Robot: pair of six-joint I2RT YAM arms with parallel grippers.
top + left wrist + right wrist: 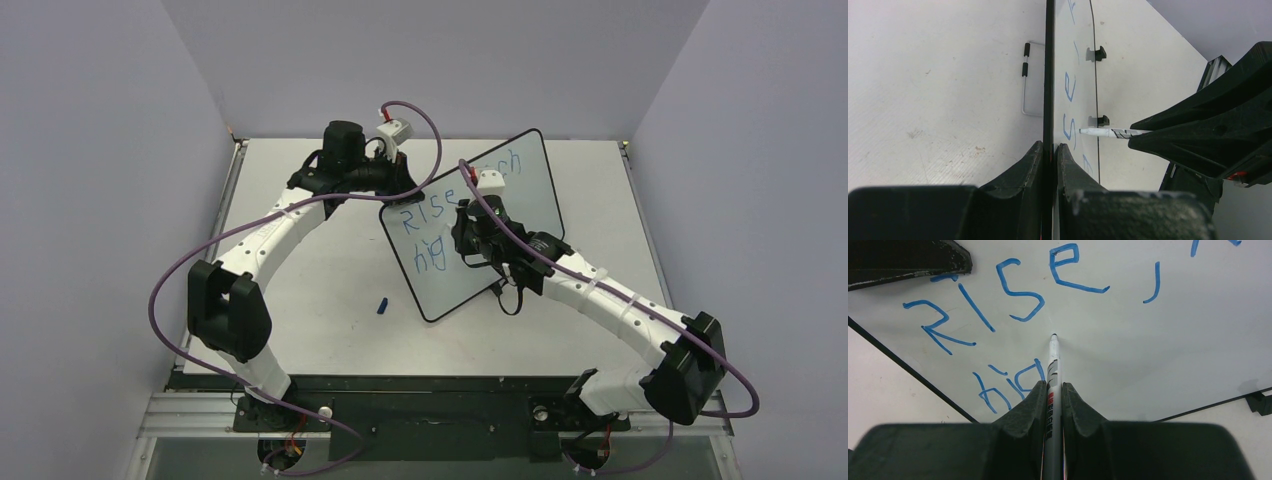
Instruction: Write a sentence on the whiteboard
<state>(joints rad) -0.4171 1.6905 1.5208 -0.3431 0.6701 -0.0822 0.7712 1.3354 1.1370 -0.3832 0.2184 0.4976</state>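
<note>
From where I stand, the whiteboard (pixel 445 290) is in the middle of the overhead view, over the pale counter (pixel 300 260) and turned like a diamond, with one corner toward the far wall. The left jaws are closed narrow on its thin black frame at the left corner; in the left wrist view the whiteboard (pixel 1083 100) is seen edge-on and the frame runs straight up from between the two jaws at the bottom centre. The right jaws are pressed together on a white marker (pixel 1053 360), and its tip meets the white surface just under the "S" of the first line. The sentence (pixel 1018 290) is in blue: "RISE," with more letters toward the upper right of the frame, and a second line, "hig", at the lower left. In the left wrist view the marker (pixel 1108 133) comes in from the right. A small blue object (pixel 382 305) lies on the counter just beside the board's lower left edge.
</note>
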